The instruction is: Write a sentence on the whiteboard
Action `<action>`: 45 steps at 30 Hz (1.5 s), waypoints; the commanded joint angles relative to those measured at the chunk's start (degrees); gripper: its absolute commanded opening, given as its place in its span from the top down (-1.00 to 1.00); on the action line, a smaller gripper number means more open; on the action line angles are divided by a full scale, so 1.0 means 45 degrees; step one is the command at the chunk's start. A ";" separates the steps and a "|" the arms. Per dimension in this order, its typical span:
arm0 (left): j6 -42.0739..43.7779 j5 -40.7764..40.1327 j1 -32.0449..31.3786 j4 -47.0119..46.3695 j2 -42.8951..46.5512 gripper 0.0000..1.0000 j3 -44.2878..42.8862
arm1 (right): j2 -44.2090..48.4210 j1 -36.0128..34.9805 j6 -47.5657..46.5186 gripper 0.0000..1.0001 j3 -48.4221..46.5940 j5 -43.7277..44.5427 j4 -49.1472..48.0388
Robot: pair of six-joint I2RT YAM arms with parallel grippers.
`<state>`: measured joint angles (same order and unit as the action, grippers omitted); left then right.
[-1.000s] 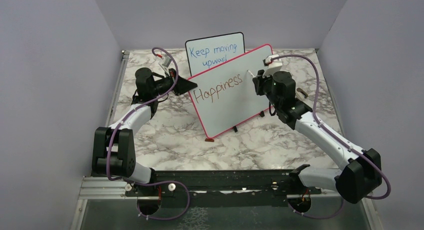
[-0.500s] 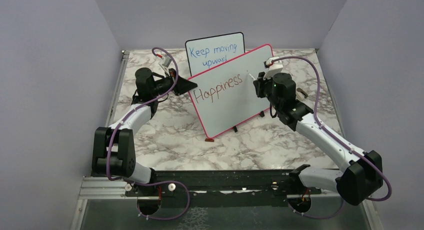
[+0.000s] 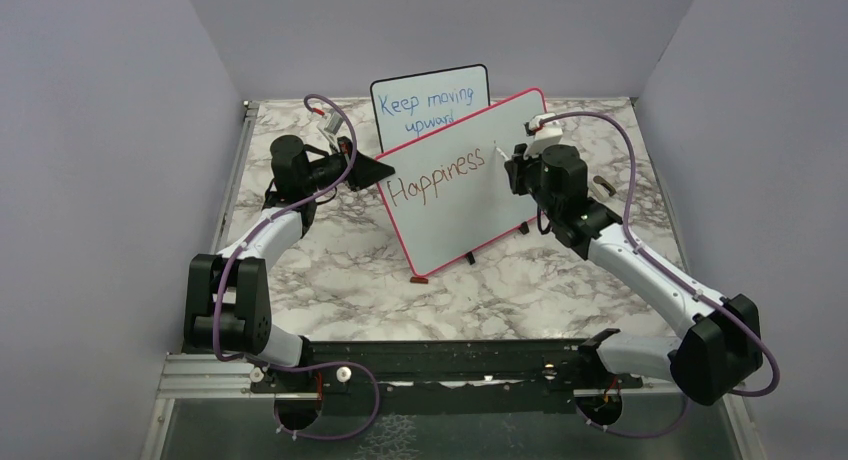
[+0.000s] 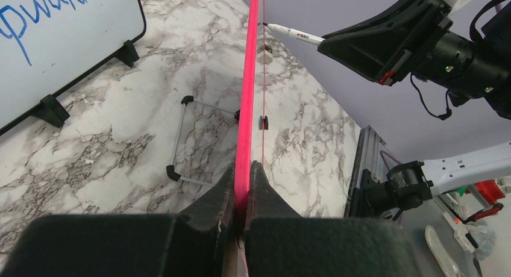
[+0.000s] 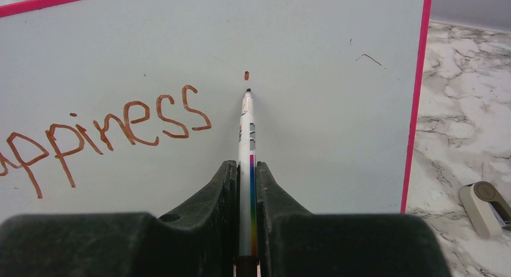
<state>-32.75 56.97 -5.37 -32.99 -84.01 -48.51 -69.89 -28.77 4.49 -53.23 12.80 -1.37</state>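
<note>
Shifted slightly since the earlier frame, the right claw grips the marker, tip just under a lone dot after the sentence on the mid-frame whiteboard, whose edge the left claw pinches; next, likely, the i's downstroke.

whiteboard: brownish-red handwritten sentence reads "Happiness" | right of the last "s": one short brownish-red stroke, no letter legible | black-framed board: blue handwriting "Keep moving upward", two lines | marker: small dark print on barrel, too small to read
</note>
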 commanded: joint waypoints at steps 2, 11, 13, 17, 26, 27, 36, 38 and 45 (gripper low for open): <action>0.1009 -0.0140 -0.0041 0.1023 -0.0356 1.00 0.0028 | -0.0188 0.0059 -0.0040 0.98 -0.0047 0.0362 -0.0563; 0.0989 -0.0139 -0.0043 0.1043 -0.0374 1.00 0.0019 | 0.0062 0.0059 0.0084 0.98 0.0242 0.0306 0.0189; 0.0989 -0.0140 -0.0048 0.1043 -0.0375 1.00 0.0018 | 0.0115 0.0055 0.0124 0.98 0.0267 0.0218 0.0458; 0.0989 -0.0145 -0.0052 0.1043 -0.0375 1.00 0.0019 | 0.0178 0.0061 0.0164 0.98 0.0346 0.0163 0.0997; 0.0972 -0.0140 -0.0043 0.1043 -0.0377 1.00 0.0019 | 0.0375 0.0065 0.0310 0.98 0.0553 0.0283 0.1199; 0.0970 -0.0140 -0.0044 0.1043 -0.0360 1.00 0.0019 | 0.0418 0.0064 0.0310 0.98 0.0549 0.0350 0.1141; 0.0988 -0.0140 -0.0058 0.1043 -0.0336 1.00 0.0033 | 0.0637 0.0082 0.0063 0.98 0.0181 0.0838 0.0420; 0.0987 -0.0140 -0.0049 0.1043 -0.0336 1.00 0.0038 | 0.0540 0.0110 0.0018 0.98 0.0107 0.0838 0.0017; 0.0989 -0.0131 -0.0049 0.1043 -0.0336 1.00 0.0019 | 0.0251 0.0183 -0.0093 0.98 -0.0300 0.0424 -0.0344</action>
<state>-32.73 56.97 -5.37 -32.84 -84.03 -48.53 -68.05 -28.38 4.86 -51.75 14.76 0.08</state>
